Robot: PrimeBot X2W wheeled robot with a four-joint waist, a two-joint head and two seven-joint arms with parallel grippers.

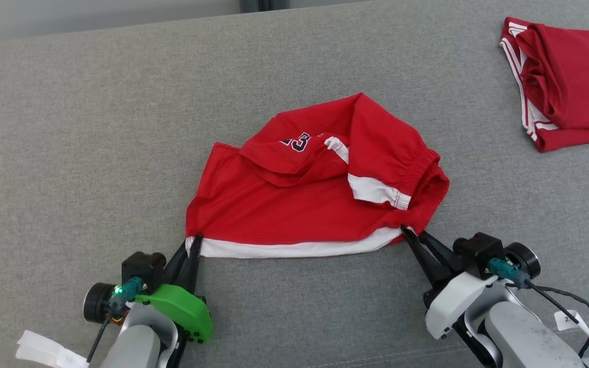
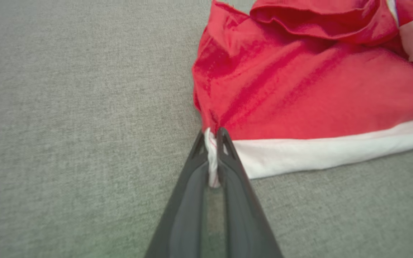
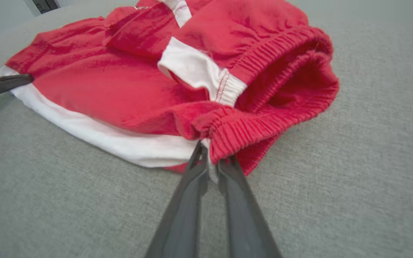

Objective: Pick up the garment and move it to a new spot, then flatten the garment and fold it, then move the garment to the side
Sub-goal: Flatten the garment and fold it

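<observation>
The red shorts bear a dark number 23, partly hidden by a fold.

A wide surface covered in grey woven cloth stretched across nearly the whole scene, its far edge rising toward the right. Beyond that edge lay a pale, blurred strip and a dark upright post. The light was soft and even.

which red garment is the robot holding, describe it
On the grey upholstered surface, look at the middle. The red shorts lie crumpled there, near corners pinched by the left gripper and right gripper. Unlike the folded red jersey at far right, they show an elastic waistband.
</observation>
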